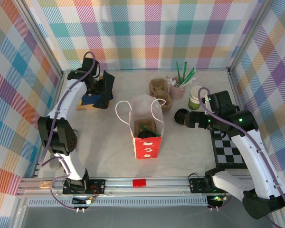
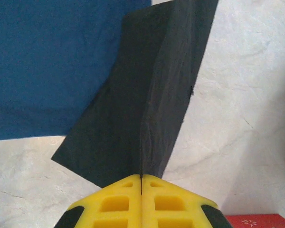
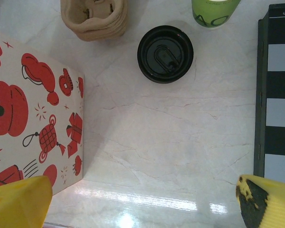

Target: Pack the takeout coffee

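A loose round black lid lies on the marble table, between the paper bag and a light-green cup. In the top view the lid lies just left of my right gripper (image 1: 192, 119). My right gripper (image 3: 142, 204) is open, its yellow fingertips (image 3: 19, 199) wide apart over bare table, short of the cup. The white bag with red prints (image 1: 146, 130) stands open in the middle, with a brown carrier and something dark inside. At the back left, my left gripper (image 2: 141, 178) is shut on the fold of a black napkin (image 2: 147, 95).
Stacked brown cup carriers (image 1: 159, 90), a pink cup of green straws (image 1: 178, 88) and a light-green cup (image 1: 195, 97) stand behind the bag. A blue napkin (image 2: 52, 61) lies under the black one. A checkered board (image 1: 228, 147) lies on the right.
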`<state>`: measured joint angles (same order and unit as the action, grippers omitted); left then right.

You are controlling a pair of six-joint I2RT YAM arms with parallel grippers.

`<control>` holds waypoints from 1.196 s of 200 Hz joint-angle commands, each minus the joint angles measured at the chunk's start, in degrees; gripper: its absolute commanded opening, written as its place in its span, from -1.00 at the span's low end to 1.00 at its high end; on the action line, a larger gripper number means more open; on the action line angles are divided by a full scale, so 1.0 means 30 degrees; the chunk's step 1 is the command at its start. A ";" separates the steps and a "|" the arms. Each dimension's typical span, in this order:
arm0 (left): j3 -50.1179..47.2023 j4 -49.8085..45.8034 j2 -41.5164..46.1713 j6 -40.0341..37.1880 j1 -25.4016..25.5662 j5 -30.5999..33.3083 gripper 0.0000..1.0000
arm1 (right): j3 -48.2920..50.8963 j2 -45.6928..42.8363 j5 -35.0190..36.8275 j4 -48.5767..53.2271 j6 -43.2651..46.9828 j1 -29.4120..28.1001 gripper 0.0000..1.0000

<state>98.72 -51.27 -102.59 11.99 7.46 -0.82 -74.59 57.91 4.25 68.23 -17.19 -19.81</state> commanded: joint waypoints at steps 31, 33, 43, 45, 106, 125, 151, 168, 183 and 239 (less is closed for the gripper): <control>0.0142 0.0418 -0.1237 0.0294 -0.0759 -0.1522 -1.00 | 0.0026 -0.0026 -0.0622 -0.0235 -0.0351 0.0101 0.98; 0.0141 0.0418 -0.1272 0.0284 -0.0781 -0.1501 -1.00 | 0.0028 -0.0026 -0.0640 -0.0226 -0.0353 0.0115 0.98; 0.0167 0.0474 -0.1509 0.0224 -0.0872 -0.1297 -1.00 | 0.0055 0.0003 -0.0670 -0.0256 -0.0327 0.0080 0.98; 0.0155 0.0476 -0.1560 0.0223 -0.0898 -0.1225 -1.00 | 0.0050 0.0003 -0.0681 -0.0268 -0.0332 0.0081 0.98; 0.0974 0.0359 -0.3369 0.0179 -0.1197 -0.0483 -1.00 | 0.0063 0.0003 -0.0676 -0.0414 -0.0217 0.0101 0.98; 0.1289 0.0247 -0.3660 0.0135 -0.1270 -0.0275 -1.00 | 0.0131 0.0003 -0.0772 -0.0460 -0.0188 0.0100 0.98; 0.1680 0.0133 -0.3961 0.0135 -0.1445 -0.0228 -1.00 | 0.0141 0.0032 -0.0791 -0.0506 -0.0181 0.0101 0.98; 0.1961 0.0010 -0.4129 0.0149 -0.1572 -0.0137 -1.00 | 0.0156 0.0033 -0.0802 -0.0539 -0.0187 0.0099 0.98; 0.2116 -0.0047 -0.4219 0.0135 -0.1715 -0.0078 -1.00 | 0.0109 0.0088 -0.0809 -0.0585 -0.0188 0.0103 0.98; 0.2280 -0.0425 -0.4899 -0.0096 -0.2092 0.0510 -1.00 | 0.0051 0.0294 -0.1018 -0.0711 -0.0153 0.0115 0.98</control>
<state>104.20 -50.92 -115.57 12.38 1.93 -0.84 -74.59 58.46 2.42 66.87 -17.52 -19.81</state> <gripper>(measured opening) 0.057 0.989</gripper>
